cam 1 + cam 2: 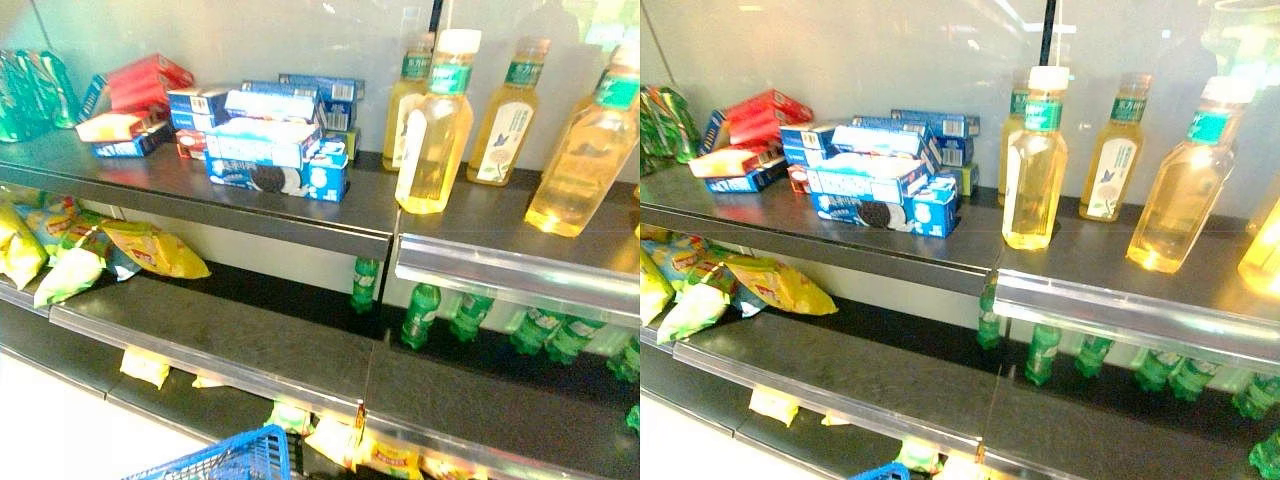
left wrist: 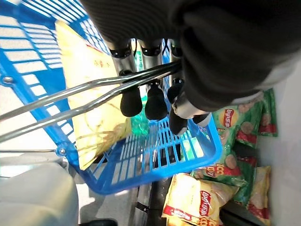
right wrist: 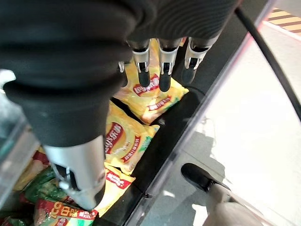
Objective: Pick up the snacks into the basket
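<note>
basket [image 2: 141,165] holds yellow chip bag [image 2: 91,103], left hand [image 2: 150,94] gripping handles [image 2: 70,101].

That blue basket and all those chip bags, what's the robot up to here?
The robot is collecting snacks from store shelves. Its left hand is curled round the metal handles of a blue plastic basket, which already holds a yellow chip bag. Its right hand hangs with fingers relaxed above more yellow chip bags on a low dark shelf, not yet holding one.
</note>
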Tool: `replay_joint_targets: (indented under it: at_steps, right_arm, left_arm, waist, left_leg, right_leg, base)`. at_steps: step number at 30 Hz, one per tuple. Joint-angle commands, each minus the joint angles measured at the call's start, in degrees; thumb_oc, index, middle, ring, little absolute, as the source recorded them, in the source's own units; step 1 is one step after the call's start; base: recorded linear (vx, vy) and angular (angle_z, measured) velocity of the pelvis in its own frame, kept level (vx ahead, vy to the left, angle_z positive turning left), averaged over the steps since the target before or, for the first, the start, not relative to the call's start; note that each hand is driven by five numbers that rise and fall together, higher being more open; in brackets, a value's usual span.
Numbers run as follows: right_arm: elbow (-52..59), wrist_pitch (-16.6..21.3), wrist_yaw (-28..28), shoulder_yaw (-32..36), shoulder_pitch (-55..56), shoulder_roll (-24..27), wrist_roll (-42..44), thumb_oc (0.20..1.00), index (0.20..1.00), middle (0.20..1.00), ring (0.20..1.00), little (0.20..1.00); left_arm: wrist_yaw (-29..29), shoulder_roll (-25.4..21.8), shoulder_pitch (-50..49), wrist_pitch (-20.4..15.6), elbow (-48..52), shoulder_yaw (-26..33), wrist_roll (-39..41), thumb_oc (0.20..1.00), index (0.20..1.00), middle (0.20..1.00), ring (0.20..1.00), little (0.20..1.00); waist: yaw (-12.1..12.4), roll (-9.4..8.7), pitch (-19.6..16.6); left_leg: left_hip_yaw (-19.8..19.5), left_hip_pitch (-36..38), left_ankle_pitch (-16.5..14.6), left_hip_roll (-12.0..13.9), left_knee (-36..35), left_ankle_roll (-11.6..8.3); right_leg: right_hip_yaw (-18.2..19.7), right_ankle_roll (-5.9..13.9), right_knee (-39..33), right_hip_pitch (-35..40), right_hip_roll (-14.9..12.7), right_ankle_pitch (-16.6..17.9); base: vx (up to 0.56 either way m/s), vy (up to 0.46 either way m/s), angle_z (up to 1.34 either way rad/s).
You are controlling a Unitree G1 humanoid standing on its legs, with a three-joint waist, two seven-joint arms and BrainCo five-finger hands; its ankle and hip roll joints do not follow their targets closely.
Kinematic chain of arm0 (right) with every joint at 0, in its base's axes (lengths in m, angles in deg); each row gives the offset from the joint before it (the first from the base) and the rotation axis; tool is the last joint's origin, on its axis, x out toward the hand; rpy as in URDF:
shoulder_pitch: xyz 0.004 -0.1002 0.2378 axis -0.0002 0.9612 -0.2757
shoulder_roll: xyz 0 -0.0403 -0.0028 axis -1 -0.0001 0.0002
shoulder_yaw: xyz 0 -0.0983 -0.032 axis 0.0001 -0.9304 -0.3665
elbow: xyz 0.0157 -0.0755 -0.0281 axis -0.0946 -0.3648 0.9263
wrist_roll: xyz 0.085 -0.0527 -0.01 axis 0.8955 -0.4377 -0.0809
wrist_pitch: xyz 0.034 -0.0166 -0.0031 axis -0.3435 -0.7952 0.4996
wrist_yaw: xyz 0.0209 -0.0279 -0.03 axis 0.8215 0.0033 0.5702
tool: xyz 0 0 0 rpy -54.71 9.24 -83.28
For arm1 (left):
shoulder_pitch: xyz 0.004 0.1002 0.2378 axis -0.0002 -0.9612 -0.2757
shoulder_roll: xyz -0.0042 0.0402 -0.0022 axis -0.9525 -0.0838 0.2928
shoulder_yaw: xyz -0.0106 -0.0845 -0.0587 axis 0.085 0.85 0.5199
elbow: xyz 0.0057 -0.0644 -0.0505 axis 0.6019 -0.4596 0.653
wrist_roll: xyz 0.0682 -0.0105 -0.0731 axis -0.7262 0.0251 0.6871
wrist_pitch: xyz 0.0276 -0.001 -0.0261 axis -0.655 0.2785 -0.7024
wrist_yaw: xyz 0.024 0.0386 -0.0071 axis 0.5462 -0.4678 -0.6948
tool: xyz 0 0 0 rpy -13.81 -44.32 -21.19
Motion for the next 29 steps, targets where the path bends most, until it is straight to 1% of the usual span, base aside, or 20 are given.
replay_joint_targets:
  at_steps: [1,5,6,9,10,11,12,13,14,15,16,17,18,19,22,23,24,26,27,29]
  right_arm:
    - [-0.3,1.6,-0.5,-0.4,-2.2,0.9,0.2,1.000,1.000,1.000,1.000,1.000]
    - [-0.5,1.7,-0.6,-0.7,-1.7,1.1,0.1,1.000,1.000,1.000,1.000,1.000]
    - [-0.3,1.8,-0.5,-0.8,-1.6,1.4,0.2,1.000,1.000,1.000,1.000,1.000]
    - [-0.3,1.9,-0.7,-0.6,-1.2,1.8,0.2,1.000,1.000,1.000,1.000,1.000]
    - [-0.1,1.9,-1.0,0.0,-1.4,2.4,0.5,1.000,1.000,1.000,1.000,1.000]
    - [-0.1,1.9,-1.0,0.0,-1.4,2.4,0.5,1.000,1.000,1.000,1.000,1.000]
    - [-0.3,1.8,-1.3,0.3,-1.7,2.7,0.5,1.000,1.000,1.000,1.000,1.000]
    - [-0.3,1.8,-1.3,0.3,-1.7,2.7,0.5,1.000,1.000,1.000,1.000,1.000]
    - [-0.3,1.7,-1.6,0.1,-2.2,2.8,0.5,1.000,1.000,1.000,1.000,1.000]
    - [-0.4,1.6,-1.4,0.1,-2.2,2.8,0.4,1.000,1.000,1.000,1.000,1.000]
    - [-0.4,1.5,-1.1,0.5,-1.8,2.6,0.3,1.000,1.000,1.000,1.000,1.000]
    - [-0.4,1.5,-1.1,0.5,-1.8,2.6,0.3,1.000,1.000,1.000,1.000,1.000]
    - [-0.8,1.3,-1.1,0.8,-1.4,2.6,0.2,1.000,1.000,1.000,1.000,1.000]
    - [-0.8,1.3,-1.1,0.8,-1.3,2.6,0.2,1.000,1.000,1.000,1.000,1.000]
    - [-1.0,1.2,-1.3,2.2,-2.0,2.3,1.2,1.000,1.000,1.000,1.000,1.000]
    - [-1.0,1.2,-1.3,2.2,-2.0,2.3,1.3,1.000,1.000,1.000,1.000,1.000]
    - [-0.6,1.2,-1.0,2.3,-2.6,1.9,2.2,1.000,1.000,1.000,1.000,1.000]
    - [-0.5,1.3,-0.9,2.1,-2.8,1.7,1.9,1.000,1.000,1.000,1.000,1.000]
    - [-0.2,1.3,-0.9,1.9,-3.3,1.3,1.8,1.000,1.000,1.000,1.000,1.000]
    - [-0.4,1.2,-1.1,2.6,-3.5,1.2,2.4,1.000,1.000,1.000,1.000,1.000]
  left_arm:
    - [-0.8,-3.0,1.3,0.1,-1.2,-4.1,-4.8,0.200,0.200,0.200,0.200,0.200]
    - [-1.0,-2.3,1.4,0.2,-1.6,-3.8,-4.1,0.200,0.200,0.200,0.200,0.200]
    - [-1.1,-2.0,1.3,0.1,-1.2,-3.6,-3.5,0.200,0.200,0.200,0.200,0.200]
    - [-1.2,-1.7,1.4,0.1,-1.6,-3.7,-3.5,0.200,0.200,0.200,0.200,0.200]
    - [-1.6,-1.6,1.6,0.3,-1.5,-3.7,-3.8,0.200,0.200,0.200,0.200,0.200]
    - [-1.6,-1.6,1.6,0.3,-1.5,-3.7,-3.8,0.200,0.200,0.200,0.200,0.200]
    - [-1.8,-1.5,1.8,0.4,-1.3,-3.5,-3.8,0.200,0.200,0.200,0.200,0.200]
    - [-1.8,-1.5,1.8,0.4,-1.3,-3.5,-3.8,0.200,0.200,0.200,0.200,0.200]
    - [-2.0,-1.9,1.5,0.1,-1.2,-2.5,-3.3,0.200,0.200,0.200,0.200,0.200]
    - [-2.0,-2.0,1.3,-0.1,-1.3,-2.0,-3.2,0.200,0.200,0.200,0.200,0.200]
    - [-1.8,-2.1,0.7,-0.2,-1.7,-1.8,-3.1,0.200,0.200,0.200,0.200,0.200]
    - [-1.8,-2.1,0.7,-0.2,-1.8,-1.8,-3.1,0.200,0.200,0.200,0.200,0.200]
    - [-1.3,-2.2,0.3,-0.2,-1.5,-1.8,-3.3,0.200,0.200,0.200,0.200,0.200]
    - [-1.3,-2.1,0.3,-0.2,-1.5,-1.8,-3.3,0.200,0.200,0.200,0.200,0.200]
    - [-1.3,-2.8,0.8,-0.5,-1.2,-2.3,-3.9,0.200,0.200,0.200,0.200,0.200]
    - [-1.3,-2.8,0.8,-0.5,-1.2,-2.3,-3.9,0.200,0.200,0.200,0.200,0.200]
    - [-1.4,-3.0,1.2,-0.7,-0.7,-2.2,-3.7,0.200,0.200,0.200,0.200,0.200]
    - [-1.6,-3.1,1.2,-0.7,-0.8,-2.2,-4.0,0.200,0.200,0.200,0.200,0.200]
    - [-1.7,-3.3,1.7,-0.9,-0.5,-2.2,-4.1,0.200,0.200,0.200,0.200,0.200]
    - [-1.6,-3.4,1.9,-1.0,-0.3,-2.4,-4.3,0.200,0.200,0.200,0.200,0.200]
  waist:
    - [0.8,-2.17,2.8]
    - [1.3,-1.80,3.4]
    - [1.9,-1.49,4.0]
    - [1.8,-1.16,4.4]
    - [1.3,-1.08,4.9]
    - [1.3,-1.08,4.8]
    - [1.3,-1.34,5.2]
    - [1.3,-1.34,5.1]
    - [1.8,-2.41,5.9]
    - [2.0,-2.84,5.8]
    - [1.7,-3.28,5.2]
    - [1.6,-3.33,5.1]
    - [1.4,-2.60,4.1]
    - [1.4,-2.60,4.1]
    - [2.2,-2.72,3.3]
    - [2.2,-2.75,3.3]
    - [3.3,-2.98,3.2]
    - [3.6,-3.23,2.8]
    - [4.7,-3.51,2.9]
    - [5.2,-3.66,3.0]
  left_leg:
    - [-0.7,-1.5,-2.8,0.0,3.8,-3.25]
    - [-2.5,-2.3,-1.3,0.7,4.2,-4.33]
    - [-3.6,-3.4,-0.3,0.4,4.2,-4.69]
    - [-3.7,-4.7,0.7,-0.3,4.2,-4.55]
    - [2.8,-7.6,1.8,0.1,5.2,-4.26]
    - [2.7,-7.7,1.8,0.1,5.2,-4.26]
    - [8.4,-9.2,1.7,1.1,6.8,-3.35]
    - [8.4,-9.2,1.7,1.1,6.8,-3.34]
    - [11.2,-8.9,-1.7,1.6,11.9,-2.82]
    - [10.5,-8.1,-3.7,0.8,13.4,-2.55]
    - [11.9,-6.2,-6.2,1.1,13.4,-2.04]
    - [11.8,-6.4,-6.0,1.0,13.3,-1.99]
    - [13.6,-4.4,-4.8,2.1,9.4,-1.66]
    - [13.6,-4.3,-4.7,2.1,9.2,-1.66]
    - [13.8,-3.2,-4.9,1.2,6.4,-1.32]
    - [13.8,-3.2,-4.9,1.2,6.4,-1.30]
    - [13.1,-2.8,-5.8,0.0,5.7,-0.71]
    - [12.8,-3.2,-6.0,-0.7,5.7,-0.30]
    - [12.0,-4.1,-6.7,-2.2,6.6,0.33]
    - [11.3,-4.8,-7.2,-3.2,7.6,0.79]
  right_leg:
    - [0.4,6.87,5.9,1.2,-4.2,-9.3]
    - [-1.5,5.99,5.1,2.4,-2.9,-9.9]
    - [-2.7,5.71,4.6,2.5,-2.7,-9.9]
    - [-4.1,5.65,4.4,2.5,-3.0,-10.1]
    - [-6.2,5.87,3.9,2.2,-3.8,-9.9]
    - [-6.2,5.88,3.9,2.1,-3.9,-9.9]
    - [-7.4,6.21,3.3,2.0,-4.6,-9.3]
    - [-7.4,6.21,3.3,1.9,-4.6,-9.3]
    - [-8.3,6.35,3.4,1.8,-6.0,-8.5]
    - [-8.6,6.49,3.2,1.9,-6.6,-8.1]
    - [-9.6,7.02,3.2,2.6,-7.8,-7.7]
    - [-9.7,7.05,3.2,2.4,-7.9,-7.6]
    - [-10.7,7.54,3.0,2.5,-8.0,-7.3]
    - [-10.7,7.55,3.0,2.6,-8.0,-7.3]
    - [-12.2,8.96,2.4,3.4,-10.3,-5.7]
    - [-12.2,8.99,2.4,3.4,-10.3,-5.7]
    - [-12.5,9.81,1.8,3.6,-11.6,-4.6]
    - [-12.6,10.19,1.7,3.3,-12.3,-4.2]
    - [-12.9,10.82,1.8,3.1,-13.7,-3.6]
    - [-13.0,11.10,2.4,3.0,-14.5,-3.7]
  base:
    - [-0.03,-0.085,0.31]
    - [-0.06,-0.130,0.25]
    - [-0.06,-0.054,0.31]
    - [-0.08,-0.014,0.50]
    - [-0.11,0.019,0.61]
    - [-0.14,0.026,0.86]
    - [-0.05,0.007,0.83]
    - [-0.13,0.002,0.79]
    - [-0.08,0.010,0.40]
    - [-0.06,0.086,0.33]
    - [0.02,0.094,0.15]
    - [0.08,0.192,0.26]
    - [0.06,0.116,0.34]
    - [0.09,0.182,0.61]
    - [0.08,0.194,0.68]
    - [0.09,0.309,0.66]
    - [0.07,0.221,0.41]
    - [0.07,0.209,0.21]
    - [0.07,0.215,0.30]
    - [0.05,0.167,0.42]
